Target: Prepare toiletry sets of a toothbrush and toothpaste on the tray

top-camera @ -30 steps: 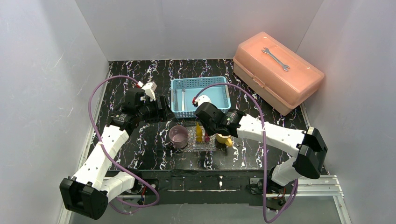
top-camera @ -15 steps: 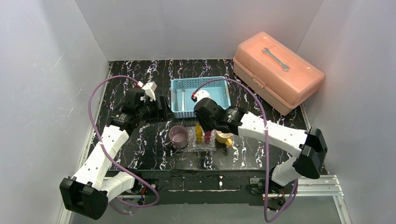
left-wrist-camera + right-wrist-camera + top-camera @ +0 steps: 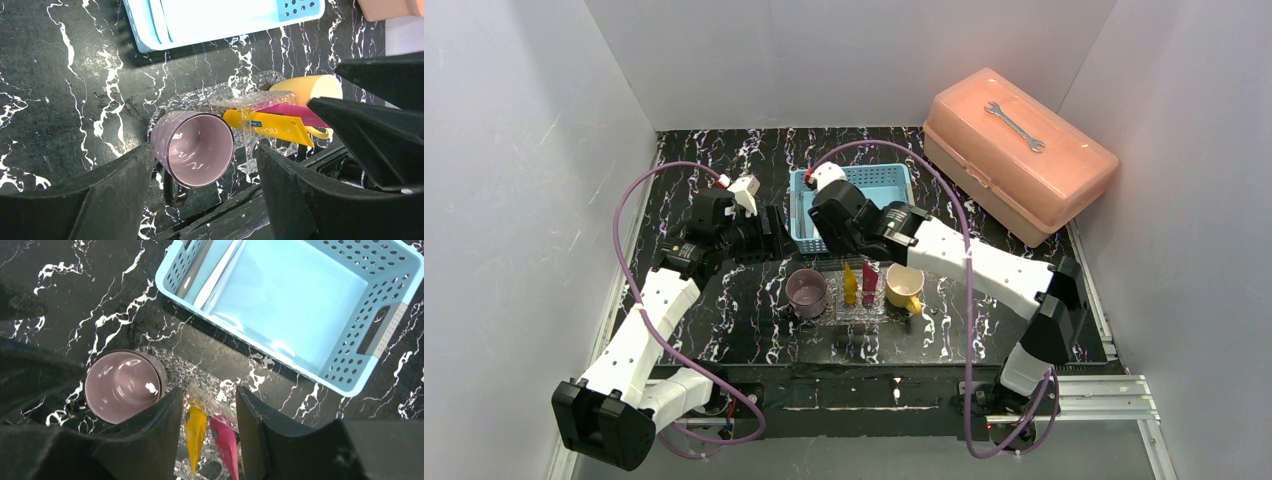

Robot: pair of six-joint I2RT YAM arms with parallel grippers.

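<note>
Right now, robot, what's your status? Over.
Grippers: left gripper open, right gripper open, both empty. On tray: yellow tube, pink tube; toothbrushes in basket. Flanking the tubes: purple cup, yellow cup.

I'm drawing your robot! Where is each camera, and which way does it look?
Top view: high behind both white arms, which show, looking down at the black marbled table.
Left wrist: on the left arm, looking down at the round purple cup; open left claw shows.
Right wrist: above the light-blue mesh plastic basket, looking down; open right claw shows.
Both wrists share the cup and the small yellow tube.
</note>
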